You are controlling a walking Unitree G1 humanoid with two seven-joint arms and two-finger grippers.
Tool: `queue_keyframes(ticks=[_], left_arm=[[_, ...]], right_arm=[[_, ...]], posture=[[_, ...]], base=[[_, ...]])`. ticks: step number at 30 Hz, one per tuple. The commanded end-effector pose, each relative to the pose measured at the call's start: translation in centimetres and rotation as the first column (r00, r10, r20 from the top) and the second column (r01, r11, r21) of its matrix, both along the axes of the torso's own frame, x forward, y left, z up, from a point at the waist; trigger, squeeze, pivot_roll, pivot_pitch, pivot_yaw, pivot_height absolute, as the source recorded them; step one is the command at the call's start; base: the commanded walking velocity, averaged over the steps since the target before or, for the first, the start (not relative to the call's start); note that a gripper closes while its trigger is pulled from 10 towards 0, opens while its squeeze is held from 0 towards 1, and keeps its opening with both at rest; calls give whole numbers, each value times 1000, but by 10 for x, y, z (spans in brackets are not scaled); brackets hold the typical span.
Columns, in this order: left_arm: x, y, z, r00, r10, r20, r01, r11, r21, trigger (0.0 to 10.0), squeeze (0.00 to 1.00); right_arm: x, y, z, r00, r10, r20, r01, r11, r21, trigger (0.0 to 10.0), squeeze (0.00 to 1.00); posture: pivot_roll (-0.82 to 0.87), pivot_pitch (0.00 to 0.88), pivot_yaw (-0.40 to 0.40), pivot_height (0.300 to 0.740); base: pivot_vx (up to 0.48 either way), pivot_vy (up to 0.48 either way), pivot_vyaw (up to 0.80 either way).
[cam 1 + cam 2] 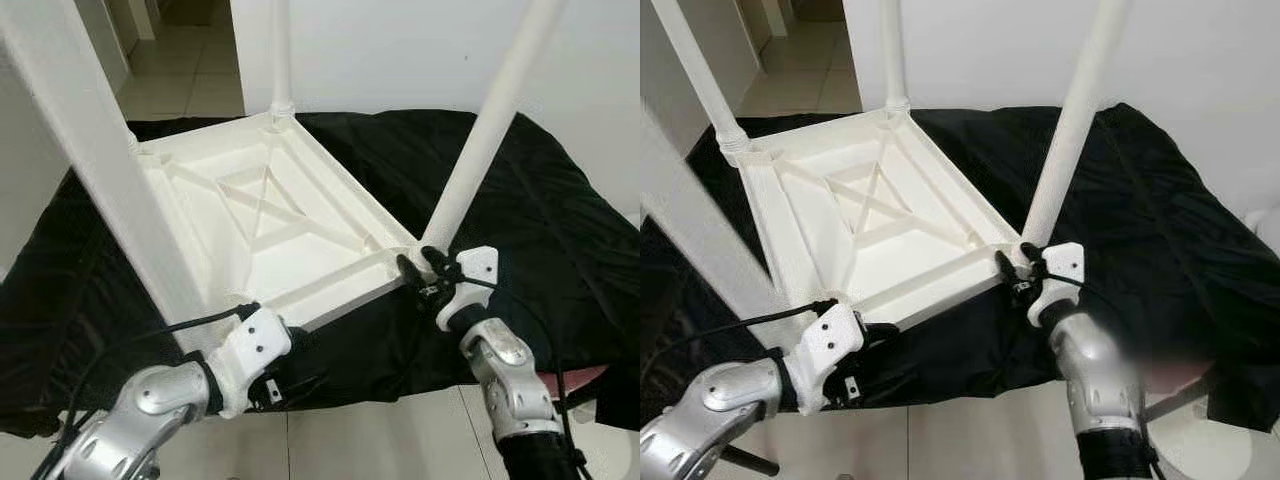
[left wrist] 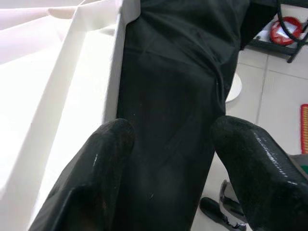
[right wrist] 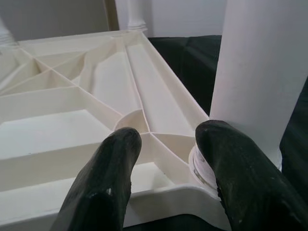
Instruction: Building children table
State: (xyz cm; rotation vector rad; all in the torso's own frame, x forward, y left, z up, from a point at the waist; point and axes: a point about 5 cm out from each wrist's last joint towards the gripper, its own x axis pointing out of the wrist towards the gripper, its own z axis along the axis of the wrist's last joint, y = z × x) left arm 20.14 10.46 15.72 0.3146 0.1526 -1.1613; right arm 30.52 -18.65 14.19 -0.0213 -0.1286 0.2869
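1. The white plastic tabletop (image 1: 270, 215) lies upside down on a black cloth (image 1: 540, 210), ribbed underside up, with all four white legs already standing in its corners.
2. The right gripper (image 1: 422, 268) sits at the base of the near right leg (image 1: 480, 150), fingers apart — one against the leg's collar, the other over the corner rib.
3. The left gripper (image 2: 168, 139) hangs just off the tabletop's near edge, fingers spread over the cloth, holding nothing.
4. I'd say the step is seating that leg — next it likely needs a firm grasp and a twist or push.
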Motion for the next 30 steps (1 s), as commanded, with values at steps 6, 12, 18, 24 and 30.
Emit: queue_keyframes(ticks=[6, 12, 18, 24, 30], left_arm=[[-14, 11, 1, 995, -89, -44, 92, 994, 66, 10000, 0], [-15, 12, 4, 997, -59, -46, 61, 997, 53, 10000, 0], [-17, 18, 9, 999, -6, -54, 8, 999, 46, 10000, 0], [-31, 25, 10, 995, -26, -97, 34, 997, 75, 10000, 0], [-41, 27, 10, 991, -45, -126, 56, 994, 91, 10000, 0]], right_arm=[[8, -30, -10, 992, -119, -39, 119, 993, -7, 10000, 0], [11, -36, -10, 987, -155, -39, 155, 988, -11, 10000, 0], [18, -47, -10, 974, -225, -35, 224, 974, -28, 10000, 0], [26, -51, -8, 973, -229, -33, 228, 973, -32, 10000, 0], [27, -48, -8, 979, -202, -30, 201, 979, -27, 10000, 0]], posture=[[86, 74, -5, 740], [92, 77, -13, 740], [102, 83, -31, 740], [108, 84, -49, 740], [119, 85, -62, 740]], base=[[0, 0, 0], [0, 0, 0], [0, 0, 0], [0, 0, 0], [0, 0, 0]])
